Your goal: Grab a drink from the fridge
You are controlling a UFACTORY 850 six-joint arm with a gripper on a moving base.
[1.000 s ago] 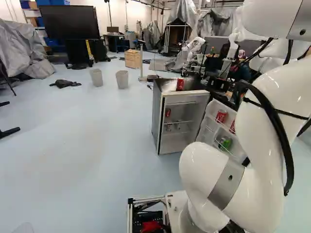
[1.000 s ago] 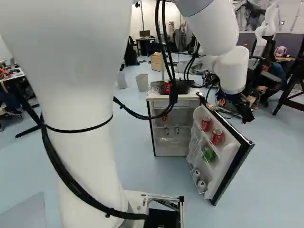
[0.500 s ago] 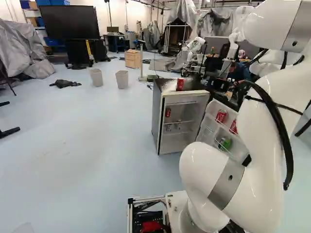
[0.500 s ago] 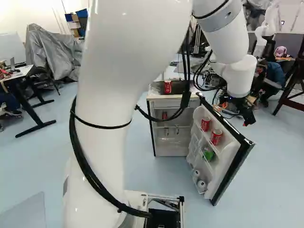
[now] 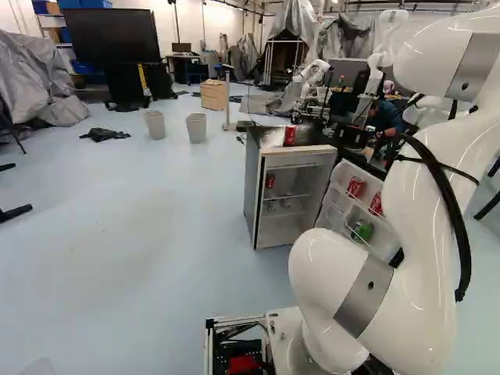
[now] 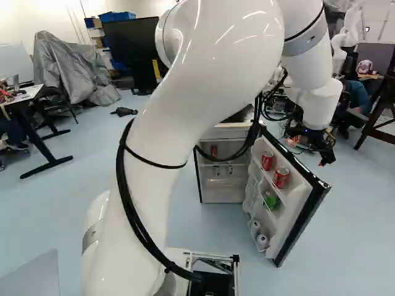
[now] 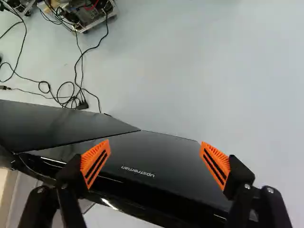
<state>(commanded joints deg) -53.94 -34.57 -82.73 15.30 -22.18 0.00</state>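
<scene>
Here's the pincer (image 6: 326, 159), out past the fridge door (image 6: 303, 221), its 2 fingers wide apart, and at the wrist the orange pads (image 7: 95, 163) have nothing clamped between them. Below them in the wrist view runs the glossy black outer face of that door, and there it is, a short line of pale lettering right between the pads! The door itself is the thing in the way, standing between the pincer and the drinks on its inner shelves: 2 red cans (image 6: 281, 177) up top with pale script on their sides, a green can (image 6: 270, 200) below, and 2 pale can ends (image 6: 262, 241) at the bottom. Over to the open fridge (image 5: 251, 187), where another red can (image 5: 270, 180) stands inside and a red can with white markings (image 5: 290, 135) sits on top. Beyond the door, black cables (image 7: 76, 97) loop over the floor beside some wired equipment (image 7: 90, 14); farther out, 2 grey bins (image 5: 196, 128) and another robot (image 5: 314, 73).
</scene>
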